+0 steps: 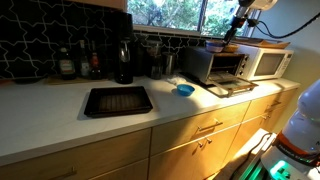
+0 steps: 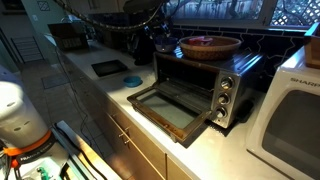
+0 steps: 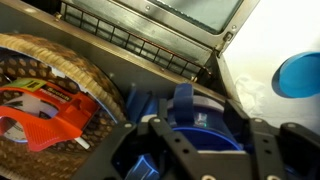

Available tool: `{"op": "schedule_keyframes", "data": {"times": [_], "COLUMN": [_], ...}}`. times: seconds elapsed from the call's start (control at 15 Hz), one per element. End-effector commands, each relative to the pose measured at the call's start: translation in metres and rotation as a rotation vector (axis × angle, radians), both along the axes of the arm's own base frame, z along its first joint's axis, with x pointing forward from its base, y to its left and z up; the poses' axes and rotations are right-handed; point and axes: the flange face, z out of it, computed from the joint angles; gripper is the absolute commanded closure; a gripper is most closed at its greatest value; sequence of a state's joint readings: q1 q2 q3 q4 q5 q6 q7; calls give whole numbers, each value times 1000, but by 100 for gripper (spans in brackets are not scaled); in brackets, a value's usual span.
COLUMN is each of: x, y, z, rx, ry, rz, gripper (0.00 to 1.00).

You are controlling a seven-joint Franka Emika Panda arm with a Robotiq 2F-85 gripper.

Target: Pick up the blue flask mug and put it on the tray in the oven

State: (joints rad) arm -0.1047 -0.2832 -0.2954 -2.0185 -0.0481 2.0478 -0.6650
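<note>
My gripper (image 3: 200, 138) is part open around the blue flask mug (image 3: 190, 115), which fills the space between the two black fingers in the wrist view. My gripper hangs above the top of the silver and black toaster oven (image 2: 200, 85), beside a wicker basket (image 3: 50, 90). The oven's glass door (image 2: 172, 108) is dropped open in both exterior views, and it shows in the wrist view (image 3: 195, 12) too. A wire rack edge (image 3: 130, 40) shows at the oven's mouth. The oven's inside is dark and I cannot make out a tray there. In an exterior view the arm (image 1: 238, 25) reaches down over the oven (image 1: 215, 65).
The wicker basket (image 2: 210, 45) on the oven holds an orange and red item (image 3: 45, 115). A white microwave (image 1: 266, 62) stands next to the oven. A blue bowl (image 1: 184, 89) and a black baking tray (image 1: 118, 100) lie on the white counter. Bottles (image 1: 95, 65) line the back wall.
</note>
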Motion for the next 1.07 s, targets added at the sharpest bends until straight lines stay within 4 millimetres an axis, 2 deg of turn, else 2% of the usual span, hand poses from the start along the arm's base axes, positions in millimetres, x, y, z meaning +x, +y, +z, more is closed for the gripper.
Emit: {"op": "schedule_keyframes", "data": {"times": [0.0,0.33,0.6,0.67,0.8,0.87,1.0], "x": [-1,-2,-5,-6,-6,-5,-6], "y": [-2,1,1,1,0,0,-1], "z": [-1,-5,-7,-6,-5,-4,-2], "rx": [15,55,67,68,69,65,64], "ry": [-2,30,55,54,48,45,42], "rz": [46,82,92,91,85,79,75], "gripper": [35,37,50,48,53,59,61]}}
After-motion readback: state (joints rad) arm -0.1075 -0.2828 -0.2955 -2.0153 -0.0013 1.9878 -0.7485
